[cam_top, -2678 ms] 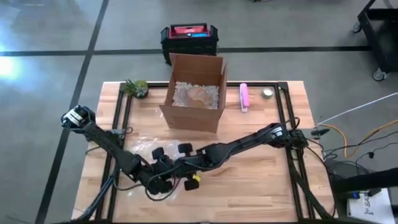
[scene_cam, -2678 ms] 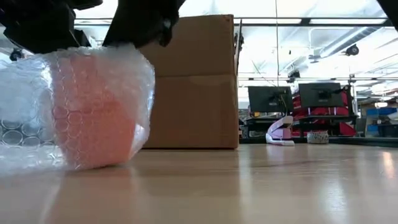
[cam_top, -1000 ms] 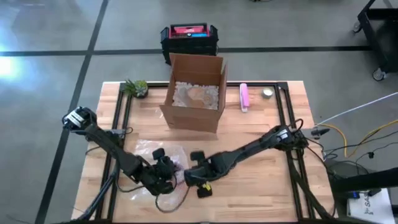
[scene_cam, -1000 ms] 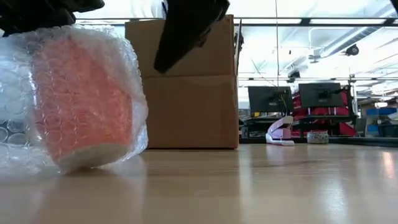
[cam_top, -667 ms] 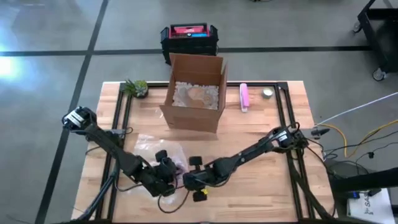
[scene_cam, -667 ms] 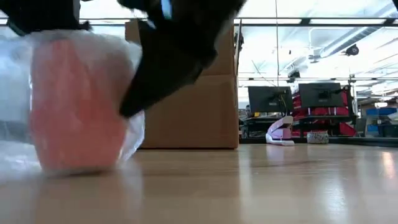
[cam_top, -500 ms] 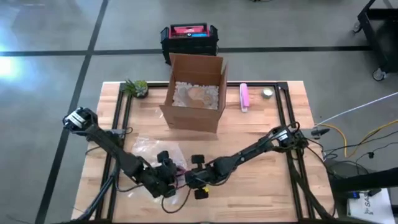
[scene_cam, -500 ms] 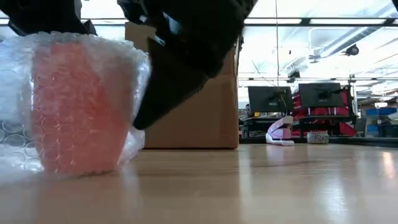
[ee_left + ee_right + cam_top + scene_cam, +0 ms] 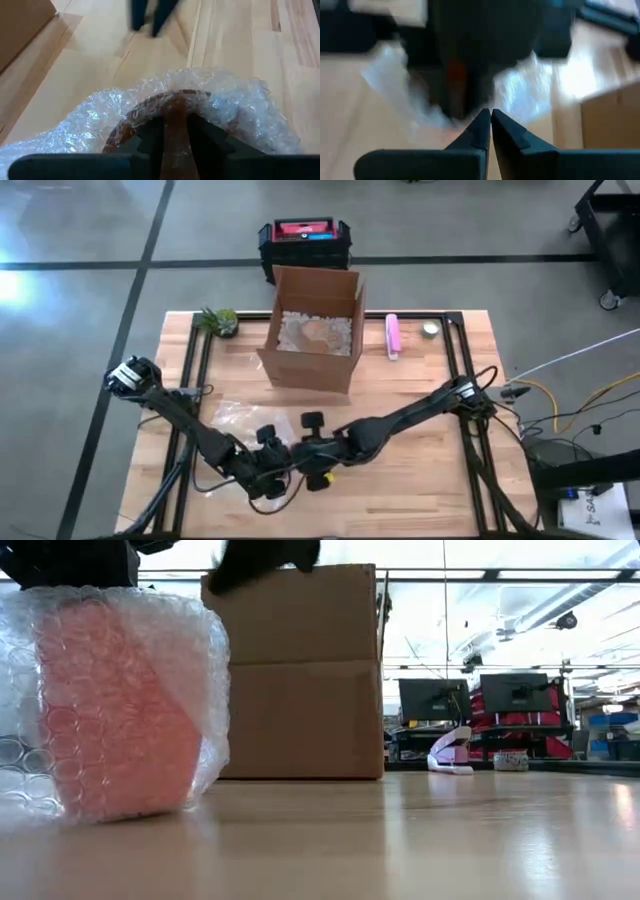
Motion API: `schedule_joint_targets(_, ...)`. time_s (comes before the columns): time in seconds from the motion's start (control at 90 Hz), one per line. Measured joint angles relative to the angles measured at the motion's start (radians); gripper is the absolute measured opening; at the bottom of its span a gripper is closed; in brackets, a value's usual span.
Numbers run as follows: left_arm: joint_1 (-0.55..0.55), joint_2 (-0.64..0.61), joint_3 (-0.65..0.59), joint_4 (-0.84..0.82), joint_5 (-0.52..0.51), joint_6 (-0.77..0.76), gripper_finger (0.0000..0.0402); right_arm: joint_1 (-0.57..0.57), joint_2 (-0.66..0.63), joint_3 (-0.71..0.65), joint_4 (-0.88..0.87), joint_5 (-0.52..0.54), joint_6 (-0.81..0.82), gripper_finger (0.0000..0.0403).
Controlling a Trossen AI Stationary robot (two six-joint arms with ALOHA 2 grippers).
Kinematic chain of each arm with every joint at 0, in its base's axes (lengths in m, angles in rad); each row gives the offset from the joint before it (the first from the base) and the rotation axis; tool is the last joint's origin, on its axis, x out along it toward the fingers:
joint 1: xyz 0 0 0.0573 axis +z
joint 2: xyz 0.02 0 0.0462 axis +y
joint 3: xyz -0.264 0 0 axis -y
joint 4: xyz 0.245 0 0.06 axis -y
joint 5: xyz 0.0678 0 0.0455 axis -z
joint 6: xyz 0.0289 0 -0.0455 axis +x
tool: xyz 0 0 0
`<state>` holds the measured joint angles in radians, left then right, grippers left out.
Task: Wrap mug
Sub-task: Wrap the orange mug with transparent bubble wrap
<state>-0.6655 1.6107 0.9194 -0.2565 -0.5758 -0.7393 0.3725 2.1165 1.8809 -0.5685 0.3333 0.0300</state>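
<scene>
An open brown cardboard box (image 9: 312,330) stands at the far middle of the light wooden table (image 9: 420,480), with pale packing filler (image 9: 314,332) inside it. To its left, near the far left corner, sits a small green potted plant (image 9: 218,321). To its right lies a pink stapler (image 9: 394,336), and just beyond that a small round tin (image 9: 430,330). On the grey floor behind the table rests a black crate with a red lid (image 9: 303,240).
</scene>
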Motion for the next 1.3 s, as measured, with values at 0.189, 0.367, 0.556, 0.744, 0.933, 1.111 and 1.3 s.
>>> schedule_joint_targets(0.189,0.0,-0.015,-0.003,-0.005,0.004,-0.003,0.0075,-0.007,0.053,-0.026,0.029,-0.057,0.013,0.0002)
schedule_joint_targets(0.367,0.0,-0.042,-0.004,-0.013,0.02,0.002,0.0075,-0.009,0.081,-0.029,0.041,-0.067,0.03,0.0002)
schedule_joint_targets(0.556,-0.001,-0.129,0.029,-0.065,0.022,0.022,0.0075,-0.009,0.082,-0.029,0.036,-0.073,0.023,0.0002)
schedule_joint_targets(0.744,-0.008,-0.2,0.029,-0.11,0.017,-0.005,0.0075,-0.009,0.082,-0.031,0.035,-0.075,0.021,0.0002)
schedule_joint_targets(0.933,-0.008,-0.166,-0.008,-0.111,0.032,-0.056,0.0075,-0.009,0.082,-0.031,0.036,-0.075,0.019,0.0002)
schedule_joint_targets(1.111,-0.003,-0.074,-0.009,-0.089,0.09,-0.055,0.0075,-0.009,0.083,-0.03,0.045,-0.077,0.015,0.0002)
schedule_joint_targets(1.3,0.006,-0.033,-0.008,-0.088,0.116,-0.053,0.0075,-0.009,0.085,0.019,0.032,-0.079,-0.023,0.0002)
